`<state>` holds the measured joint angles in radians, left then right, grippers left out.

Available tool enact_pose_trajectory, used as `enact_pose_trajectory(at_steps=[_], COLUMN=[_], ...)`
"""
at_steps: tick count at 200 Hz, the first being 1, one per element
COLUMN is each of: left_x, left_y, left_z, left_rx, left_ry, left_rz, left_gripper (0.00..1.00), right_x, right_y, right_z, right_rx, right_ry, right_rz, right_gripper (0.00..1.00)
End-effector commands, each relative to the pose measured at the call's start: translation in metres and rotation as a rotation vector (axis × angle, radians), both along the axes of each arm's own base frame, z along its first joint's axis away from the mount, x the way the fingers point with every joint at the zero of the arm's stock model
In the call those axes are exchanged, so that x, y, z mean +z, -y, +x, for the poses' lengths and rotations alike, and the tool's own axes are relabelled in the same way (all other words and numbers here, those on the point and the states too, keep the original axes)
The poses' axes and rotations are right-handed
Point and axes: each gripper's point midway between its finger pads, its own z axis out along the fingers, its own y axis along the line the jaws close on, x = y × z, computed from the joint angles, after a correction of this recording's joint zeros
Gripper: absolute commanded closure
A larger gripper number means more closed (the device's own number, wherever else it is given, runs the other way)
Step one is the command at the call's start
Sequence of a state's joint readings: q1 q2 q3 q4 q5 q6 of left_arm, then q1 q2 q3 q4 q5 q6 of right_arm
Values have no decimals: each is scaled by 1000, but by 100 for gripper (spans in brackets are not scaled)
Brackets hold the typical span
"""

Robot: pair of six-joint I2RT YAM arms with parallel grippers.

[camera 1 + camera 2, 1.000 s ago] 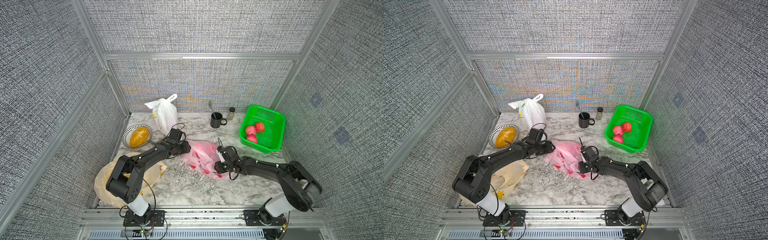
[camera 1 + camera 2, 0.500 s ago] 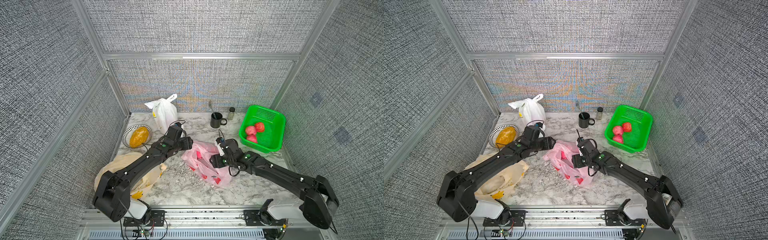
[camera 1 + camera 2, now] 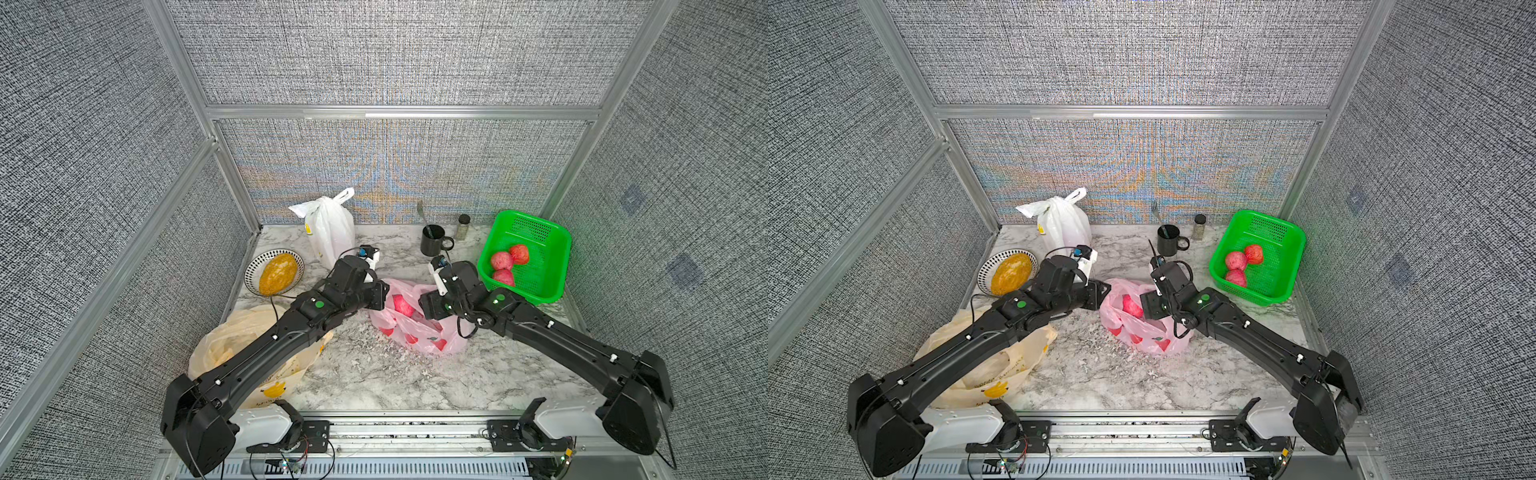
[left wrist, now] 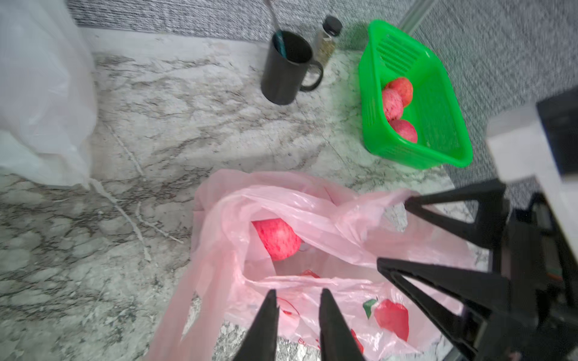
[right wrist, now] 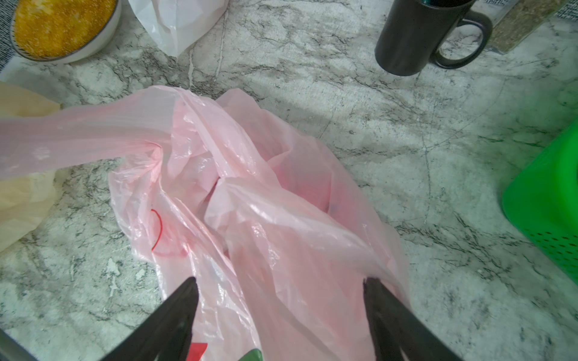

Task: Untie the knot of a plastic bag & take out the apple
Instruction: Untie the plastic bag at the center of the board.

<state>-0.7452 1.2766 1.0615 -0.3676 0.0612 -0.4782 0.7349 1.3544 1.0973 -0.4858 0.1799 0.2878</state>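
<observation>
The pink plastic bag [image 3: 415, 328] [image 3: 1154, 336] lies mid-table with its mouth gaping, and no knot shows on it. A red apple [image 3: 401, 305] [image 3: 1131, 305] [image 4: 276, 239] sits inside the opening. My left gripper [image 3: 384, 293] [image 4: 298, 292] hovers at the bag's left rim. Its jaws are narrowed, with a small gap over the pink film. A pink handle strip runs past its left finger. At the bag's right side my right gripper [image 3: 424, 305] [image 5: 280, 284] [image 4: 392, 233] stands wide open above the plastic, holding nothing.
A green basket [image 3: 552, 249] with three apples stands at the right. Left of it are a black mug [image 3: 432, 241] and a spice jar [image 3: 462, 226]. A white bag [image 3: 332, 232] and a bowl of yellow food [image 3: 274, 272] sit back left. A yellowish bag [image 3: 232, 353] lies under my left arm.
Both arms have stretched out and risen over the bag. The bag's mouth has spread so the apple shows. The right jaws have widened, and the left jaws widened and then narrowed.
</observation>
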Motion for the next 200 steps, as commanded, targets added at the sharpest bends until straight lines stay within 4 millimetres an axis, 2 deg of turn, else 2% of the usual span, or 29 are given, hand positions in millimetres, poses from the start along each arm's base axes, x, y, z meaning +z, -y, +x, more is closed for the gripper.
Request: enact_pose_trajectory(at_steps=[1, 15, 20, 29, 35, 52, 76, 102, 126, 152, 177, 200], left_x=[-27, -52, -61, -74, -82, -102, -127, -147, -148, -142, -139, -139], left_y=[17, 24, 25, 26, 26, 20, 18, 17, 18, 18, 17, 16], left_z=[-13, -16, -16, -17, -16, -15, -12, -10, -8, -6, -6, -7], left_rx=[-52, -44, -29, -11, -2, 45, 56, 61, 63, 63, 61, 58], left_ry=[-41, -98, -120, -150, -158, -189, -228, -262, -247, -221, -205, -207], left_rz=[60, 96, 104, 105, 113, 162, 228, 286, 276, 265, 257, 259], left_gripper=[74, 71, 67, 50, 43, 35, 36, 45, 61, 63, 64, 64], right_x=[-10, -20, -23, -27, -30, -34, -35, -23, -19, -3, 16, 33], right_y=[11, 15, 16, 18, 18, 21, 27, 28, 22, 21, 18, 13], right_z=[3, 7, 8, 10, 10, 10, 7, -6, -30, -47, -35, -7], right_rx=[-31, -60, -66, -76, -77, -80, -82, -42, 49, 86, 113, 115], right_ry=[7, 0, -5, -10, -12, -24, -42, -61, -132, -116, 26, 160], right_rz=[-61, -69, -69, -65, -63, -57, -36, -14, 20, 43, 23, -39], right_gripper=[16, 17, 17, 17, 17, 17, 17, 17, 16, 16, 16, 14])
